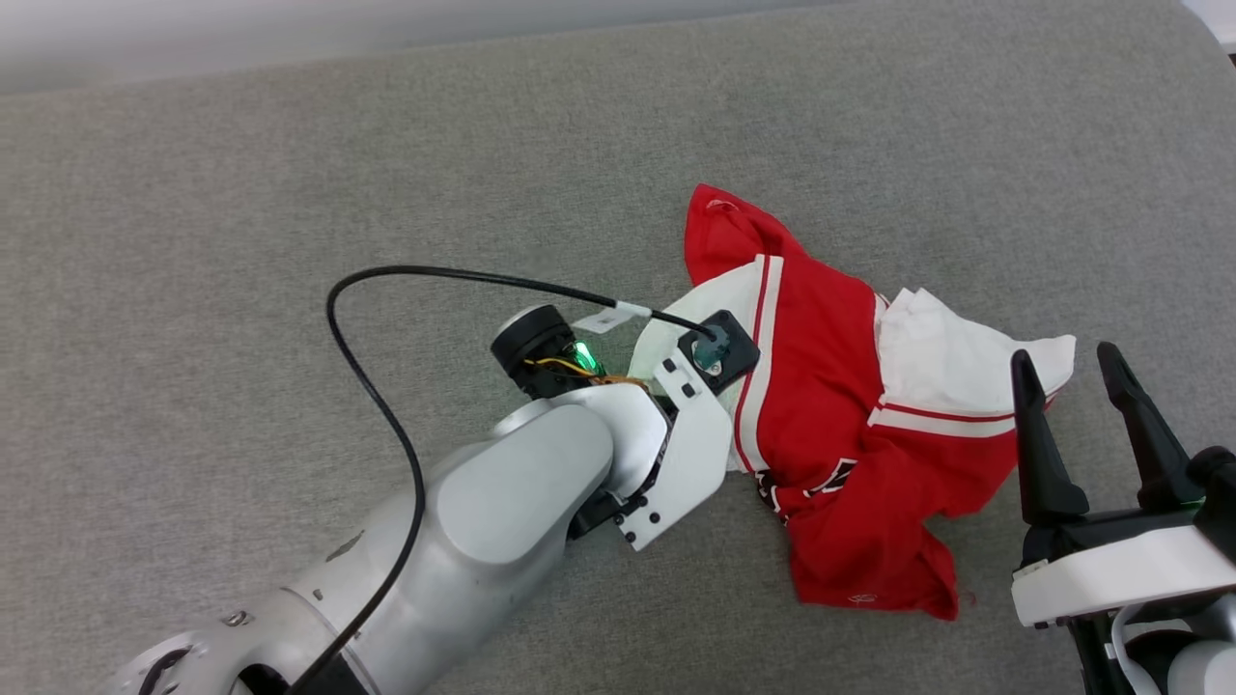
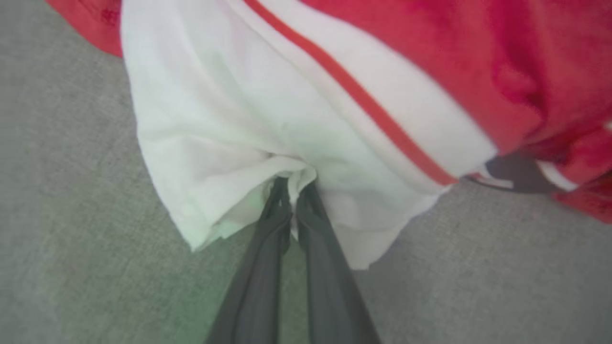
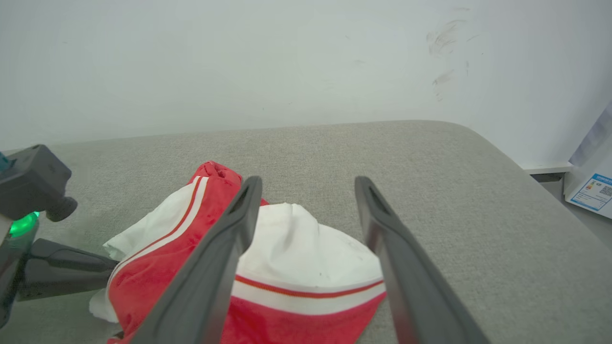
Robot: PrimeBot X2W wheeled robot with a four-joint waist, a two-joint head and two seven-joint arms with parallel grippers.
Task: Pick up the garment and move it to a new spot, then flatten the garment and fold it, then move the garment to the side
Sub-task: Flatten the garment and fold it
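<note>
1. Crumpled red jersey T-shirt (image 1: 830, 405) lies heaped on grey fabric surface (image 1: 290, 174), right of centre. Left gripper (image 2: 292, 184) pinches a small tuck of its white sleeve (image 2: 215, 143), jaws pressed together.
2. Risk: thin bite near sleeve edge. Cloth may slip out on lift, esp. w/ rest of shirt dragging.
3. Risk: lifting by one sleeve prob. leaves shirt twisted, harder to flatten.
4. Right gripper (image 1: 1064, 353) hovers spread & empty, just beside other sleeve (image 1: 956, 357). An off-line grab there could bunch fabric or miss.
</note>
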